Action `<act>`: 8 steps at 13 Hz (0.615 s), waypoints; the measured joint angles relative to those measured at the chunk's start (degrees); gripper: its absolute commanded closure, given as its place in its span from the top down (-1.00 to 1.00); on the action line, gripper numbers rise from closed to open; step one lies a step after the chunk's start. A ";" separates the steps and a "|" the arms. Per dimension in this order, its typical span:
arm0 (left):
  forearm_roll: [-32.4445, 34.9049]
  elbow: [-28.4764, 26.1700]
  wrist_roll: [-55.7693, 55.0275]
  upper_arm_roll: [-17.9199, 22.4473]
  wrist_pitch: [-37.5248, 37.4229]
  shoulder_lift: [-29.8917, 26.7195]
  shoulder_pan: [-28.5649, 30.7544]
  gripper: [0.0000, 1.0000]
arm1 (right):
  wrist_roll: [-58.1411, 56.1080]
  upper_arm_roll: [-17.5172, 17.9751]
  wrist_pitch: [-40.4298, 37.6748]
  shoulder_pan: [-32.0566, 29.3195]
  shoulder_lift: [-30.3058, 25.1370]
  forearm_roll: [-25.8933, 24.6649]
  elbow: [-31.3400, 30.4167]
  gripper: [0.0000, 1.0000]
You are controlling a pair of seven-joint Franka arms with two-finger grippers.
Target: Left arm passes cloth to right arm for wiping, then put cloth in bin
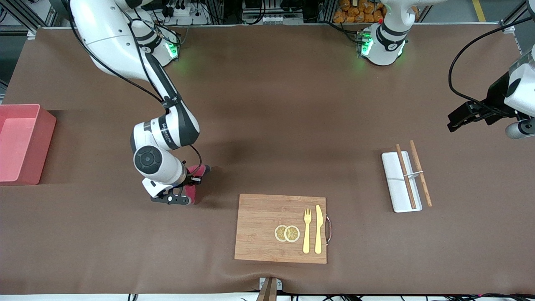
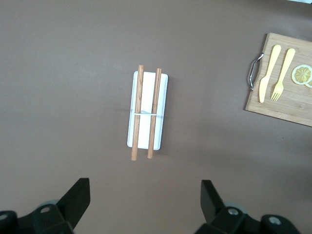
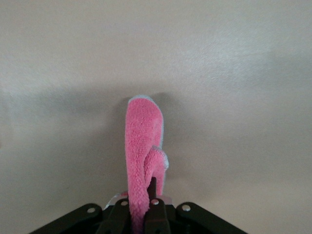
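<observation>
Pink plastic, the bin sits at the right arm's end of the table. Next along, the right gripper is low over the brown mat, its fingers clamped together on the cloth (crimson, folded, one end trailing toward the table). A wooden cutting board carries two lemon slices, a fork and a knife. Toward the left arm's end, chopsticks lie across a white tray. The left gripper hangs over bare mat, fingers spread wide, holding nothing.
</observation>
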 measured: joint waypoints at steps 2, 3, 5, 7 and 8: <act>0.00 -0.02 0.00 0.04 0.00 0.00 0.03 1.00 | -2.50 -1.00 -4.80 -1.74 -2.41 0.00 0.87 -1.00; 0.00 -0.07 0.00 0.08 -0.05 0.00 0.16 1.00 | -5.98 -1.32 -8.32 -3.57 -3.98 -0.06 1.64 -1.00; 0.00 -0.36 0.00 0.17 -0.08 0.00 0.58 1.00 | -15.73 -2.06 -14.68 -8.95 -7.28 -0.85 3.26 -1.00; 0.00 -0.71 0.00 0.10 -0.09 -0.01 0.61 1.00 | -26.96 -2.70 -17.91 -15.51 -9.99 -1.88 3.84 -1.00; 0.00 -1.14 0.00 -0.03 -0.11 -0.04 0.60 1.00 | -32.96 -2.82 -19.06 -19.16 -11.01 -2.08 3.88 -1.00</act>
